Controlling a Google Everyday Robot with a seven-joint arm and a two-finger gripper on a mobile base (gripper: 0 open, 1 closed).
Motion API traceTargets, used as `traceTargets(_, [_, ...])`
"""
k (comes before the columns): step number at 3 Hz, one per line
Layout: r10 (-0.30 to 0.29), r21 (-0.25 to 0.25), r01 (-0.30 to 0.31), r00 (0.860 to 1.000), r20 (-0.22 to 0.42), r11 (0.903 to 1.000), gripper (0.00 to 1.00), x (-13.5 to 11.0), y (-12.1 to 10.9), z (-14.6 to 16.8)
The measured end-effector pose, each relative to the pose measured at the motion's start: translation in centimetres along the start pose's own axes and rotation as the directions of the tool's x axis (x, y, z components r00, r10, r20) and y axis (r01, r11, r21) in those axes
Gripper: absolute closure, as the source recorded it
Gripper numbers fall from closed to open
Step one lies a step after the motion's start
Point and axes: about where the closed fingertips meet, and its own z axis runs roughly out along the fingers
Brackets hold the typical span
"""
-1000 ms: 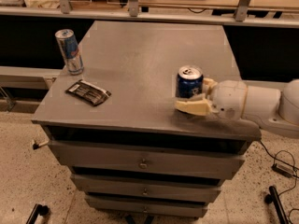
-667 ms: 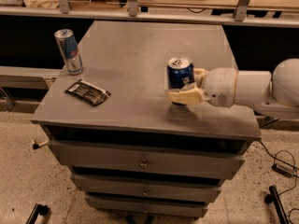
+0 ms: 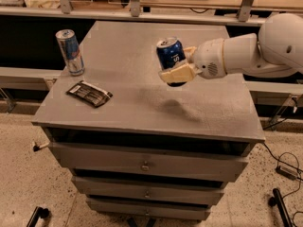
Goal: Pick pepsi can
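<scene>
Camera view is showing the hand [image 3: 176,64] clenching around the pepsi can [image 3: 169,53], with one cream finger [image 3: 179,73] pressing against its lower near side. The can is hanging roughly upright in the air above the middle-right of the bench [image 3: 118,112], apart from the surface, its shadow [image 3: 173,104] lying on the grey top below. The pick is looking essentially done: grasp made, can off the bench. At most, carrying it steadily away is remaining. The slim silver-and-blue can [image 3: 70,51] and the dark packet [image 3: 89,93] are sitting at the left side, well apart.
</scene>
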Motion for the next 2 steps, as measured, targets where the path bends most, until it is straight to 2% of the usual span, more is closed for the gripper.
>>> traceTargets(2, [0.040,0.019,-0.043,0.991,0.126,0.9989,1.00,-0.80,-1.64,1.44])
